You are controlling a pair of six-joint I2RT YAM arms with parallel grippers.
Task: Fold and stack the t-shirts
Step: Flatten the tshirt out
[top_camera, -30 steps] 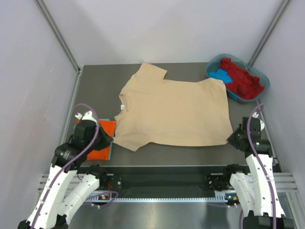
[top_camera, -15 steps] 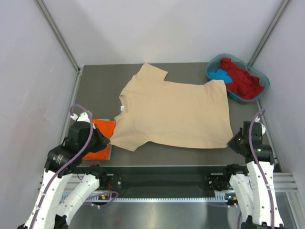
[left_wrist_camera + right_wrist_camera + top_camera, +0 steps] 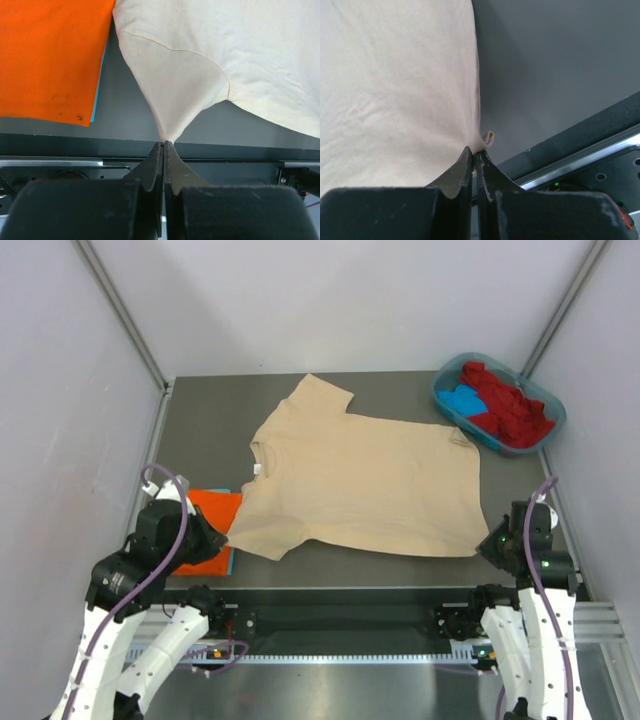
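Left claw is shut tight on the tip of the beige shirt's near sleeve. The cloth is drawn into a taut point running into the jaws. Right claw is shut too, pinching the near hem corner, with a small curl of fabric poking out beside the tips.

Both grips are on the near edge, one at each end. That looks set up to tension the shirt and square it flat, or to carry the near edge over as the first fold. I can't tell which.

The beige shirt lies spread across the middle of the table, collar to the left and hem to the right. Its white label shows at the neck. The far sleeve sticks out toward the far side. The shirt is mostly smooth, with light wrinkles near the right hem and no fold in it yet.

A folded orange shirt sits near left, just beside the held sleeve, with a thin blue edge showing under it. That is probably the stack so far. The orange cloth has a few dark specks.

The tub at far right holds a red shirt and a blue shirt, both bunched and unfolded.
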